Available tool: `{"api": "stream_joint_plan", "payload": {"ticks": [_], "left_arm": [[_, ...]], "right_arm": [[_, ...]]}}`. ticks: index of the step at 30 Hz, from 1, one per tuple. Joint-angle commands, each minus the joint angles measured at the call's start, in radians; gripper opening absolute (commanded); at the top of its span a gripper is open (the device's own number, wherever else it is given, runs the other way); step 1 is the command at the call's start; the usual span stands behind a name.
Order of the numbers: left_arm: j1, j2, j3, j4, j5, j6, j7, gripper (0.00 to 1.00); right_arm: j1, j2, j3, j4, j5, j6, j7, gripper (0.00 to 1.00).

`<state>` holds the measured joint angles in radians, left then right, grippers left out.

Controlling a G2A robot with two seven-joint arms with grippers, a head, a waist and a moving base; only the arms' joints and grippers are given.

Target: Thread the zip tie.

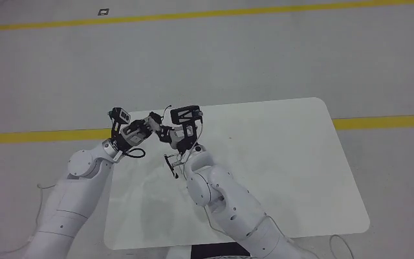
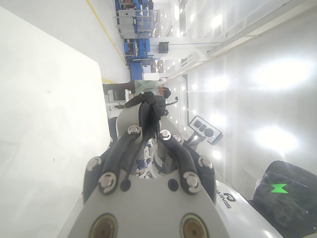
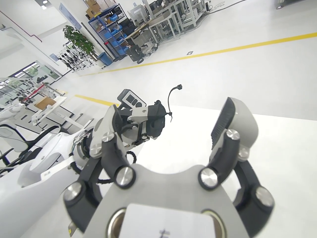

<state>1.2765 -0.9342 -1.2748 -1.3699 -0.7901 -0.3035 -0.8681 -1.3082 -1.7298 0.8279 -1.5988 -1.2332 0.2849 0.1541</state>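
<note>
Slippage is the main hazard here. The left tool (image 3: 156, 120) is clamped on the black zip tie (image 3: 168, 100), holding it above the far left corner of the white counter (image 1: 278, 168). Only a short arc of strap rises free from its dark-covered fingertips (image 2: 148, 100). The right tool (image 3: 172, 106) faces it with its 2 fingers spread wide apart, gripping nothing, and the tie sits roughly in the gap between them.

If the right tool closes off-centre, it could bend the thin strap aside or pull it out of the left tool's pinch. The tie would then drop to the counter, where a flat strap is probably awkward to pick up. The 2 tools are also very near each other, so a misjudged approach could knock finger against finger.

The clamped part of the tie is hidden inside the left tool's fingertip covers. It is hard to tell which end carries the head, or whether any of the tail has entered it. From above, the tie (image 1: 167, 109) is only a faint dark line.
</note>
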Motion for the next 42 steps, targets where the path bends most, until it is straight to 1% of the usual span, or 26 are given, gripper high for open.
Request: {"api": "stream_joint_plan", "payload": {"ticks": [1,2,3,5,6,7,9,10,12,13,16,17,19,20,21,28,29,30,31,32,35,36,37,38,41,42], "left_arm": [[0.0,0.0,0.0,0.0,0.0,0.0,0.0,0.0],[0.0,0.0,0.0,0.0,0.0,0.0,0.0,0.0],[0.001,-0.001,-0.001,0.004,-0.01,0.016,0.026,0.0],[-0.005,-0.001,-0.011,0.011,-0.019,0.062,0.062,0.0],[-0.006,-0.001,-0.018,0.017,-0.037,0.086,0.069,0.0],[-0.008,0.0,-0.026,0.022,-0.063,0.126,0.065,0.0],[-0.012,0.003,-0.04,0.036,-0.079,0.182,0.051,0.0],[-0.016,0.005,-0.046,0.042,-0.089,0.219,0.035,0.0],[-0.023,0.008,-0.062,0.056,-0.108,0.268,0.008,0.0],[-0.027,0.009,-0.066,0.063,-0.119,0.297,-0.009,0.0],[-0.042,0.011,-0.079,0.086,-0.154,0.361,-0.046,0.0],[-0.049,0.012,-0.083,0.094,-0.161,0.371,-0.053,0.0],[-0.061,0.011,-0.083,0.108,-0.183,0.406,-0.073,0.0],[-0.068,0.011,-0.081,0.115,-0.18,0.423,-0.081,0.0],[-0.079,0.013,-0.082,0.113,-0.159,0.413,-0.094,0.0],[-0.079,0.013,-0.082,0.113,-0.159,0.413,-0.094,0.0],[-0.075,0.012,-0.079,0.114,-0.166,0.424,-0.083,0.0],[-0.073,0.009,-0.074,0.109,-0.184,0.444,-0.071,0.0],[-0.071,0.004,-0.072,0.109,-0.255,0.479,-0.067,0.0],[-0.07,0.0,-0.067,0.108,-0.306,0.519,-0.072,0.0],[-0.069,-0.008,-0.062,0.111,-0.417,0.602,-0.064,0.0],[-0.069,-0.011,-0.06,0.112,-0.448,0.621,-0.06,0.0],[-0.069,-0.013,-0.057,0.113,-0.469,0.637,-0.05,0.0],[-0.07,-0.015,-0.05,0.111,-0.48,0.643,-0.044,0.0],[-0.063,-0.021,-0.018,0.119,-0.564,0.643,-0.039,0.0],[-0.066,-0.02,-0.008,0.116,-0.56,0.643,-0.034,0.0]], "right_arm": [[0.0,0.0,0.0,0.0,0.0,0.0,0.0,1.0],[0.0,0.0,0.0,0.0,0.0,0.0,0.0,1.0],[0.001,0.001,0.001,0.004,-0.012,0.0,-0.003,1.0],[0.011,0.012,-0.01,0.039,-0.176,-0.004,-0.033,1.0],[0.009,0.016,-0.014,0.043,-0.222,-0.013,-0.043,1.0],[0.002,0.021,-0.014,0.045,-0.266,-0.019,-0.058,1.0],[-0.002,0.029,-0.016,0.053,-0.337,-0.041,-0.077,1.0],[0.004,0.035,-0.016,0.06,-0.337,-0.05,-0.093,1.0],[0.015,0.05,-0.02,0.073,-0.337,-0.052,-0.12,1.0],[0.031,0.059,-0.028,0.085,-0.337,-0.057,-0.138,1.0],[0.073,0.089,-0.062,0.119,-0.337,-0.046,-0.172,1.0],[0.081,0.098,-0.073,0.125,-0.337,-0.04,-0.177,1.0],[0.103,0.116,-0.096,0.14,-0.337,-0.027,-0.183,1.0],[0.121,0.126,-0.109,0.155,-0.337,-0.011,-0.191,1.0],[0.131,0.132,-0.119,0.164,-0.337,0.009,-0.2,1.0],[0.131,0.132,-0.119,0.164,-0.337,0.009,-0.2,1.0],[0.131,0.132,-0.119,0.164,-0.337,0.009,-0.2,1.0],[0.134,0.134,-0.122,0.171,-0.337,-0.001,-0.202,1.0],[0.154,0.141,-0.134,0.191,-0.337,-0.016,-0.205,1.0],[0.163,0.146,-0.141,0.196,-0.337,-0.018,-0.209,1.0],[0.193,0.163,-0.171,0.217,-0.337,-0.009,-0.222,1.0],[0.206,0.169,-0.185,0.227,-0.337,0.0,-0.224,1.0],[0.216,0.175,-0.199,0.234,-0.337,0.011,-0.225,1.0],[0.224,0.182,-0.214,0.238,-0.337,0.025,-0.224,1.0],[0.235,0.196,-0.243,0.244,-0.337,0.053,-0.23,1.0],[0.235,0.197,-0.245,0.244,-0.337,0.052,-0.232,1.0]]}}
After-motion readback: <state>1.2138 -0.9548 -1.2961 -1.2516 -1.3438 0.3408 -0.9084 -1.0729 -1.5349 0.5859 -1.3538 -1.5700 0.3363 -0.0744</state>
